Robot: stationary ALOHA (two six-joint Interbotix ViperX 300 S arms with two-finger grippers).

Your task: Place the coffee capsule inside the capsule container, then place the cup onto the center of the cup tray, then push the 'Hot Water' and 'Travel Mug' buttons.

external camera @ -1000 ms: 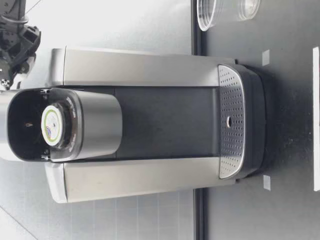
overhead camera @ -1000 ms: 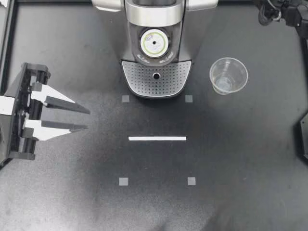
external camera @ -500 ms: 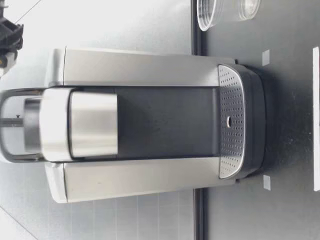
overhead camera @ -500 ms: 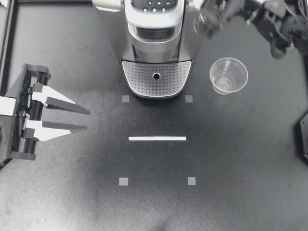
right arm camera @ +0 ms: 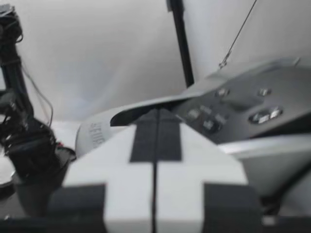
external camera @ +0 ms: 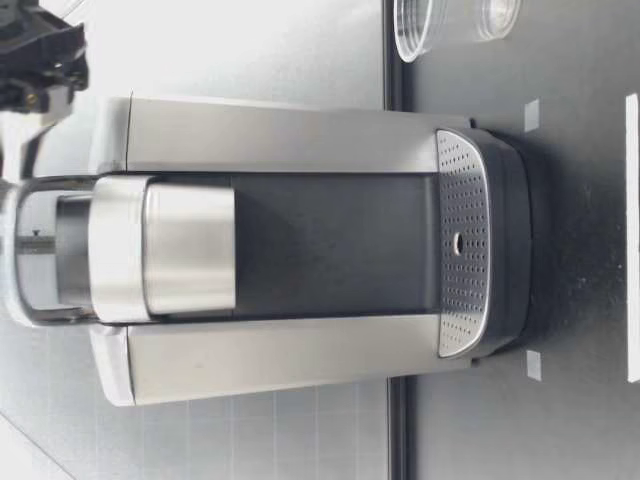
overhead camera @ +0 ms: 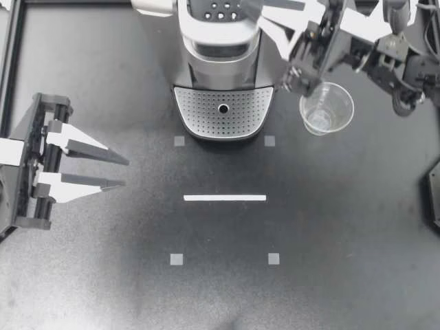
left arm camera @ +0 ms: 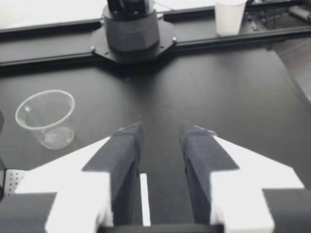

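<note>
The coffee machine (overhead camera: pixel 220 48) stands at the back middle with its lid partly down, so the capsule is hidden. Its button panel (overhead camera: pixel 220 8) faces up, and the perforated cup tray (overhead camera: pixel 223 108) at its foot carries nothing. A clear plastic cup (overhead camera: pixel 326 108) stands upright on the table, right of the tray. My right gripper (overhead camera: pixel 265 17) hangs shut and empty over the machine's right top edge, and the right wrist view shows the shut fingertips (right arm camera: pixel 156 116) just short of the buttons (right arm camera: pixel 233 107). My left gripper (overhead camera: pixel 103 170) rests open and empty at the far left.
A white tape line (overhead camera: pixel 225 198) and small grey squares (overhead camera: pixel 177 259) mark the black mat in front of the machine. In the left wrist view the cup (left arm camera: pixel 46 119) stands ahead of the open fingers, and my right arm's base (left arm camera: pixel 131 29) lies beyond it.
The machine's lid, open a second ago with the capsule showing, is now partly down. My right arm has swung from the back right corner in over the machine's top. The left arm stayed still.
</note>
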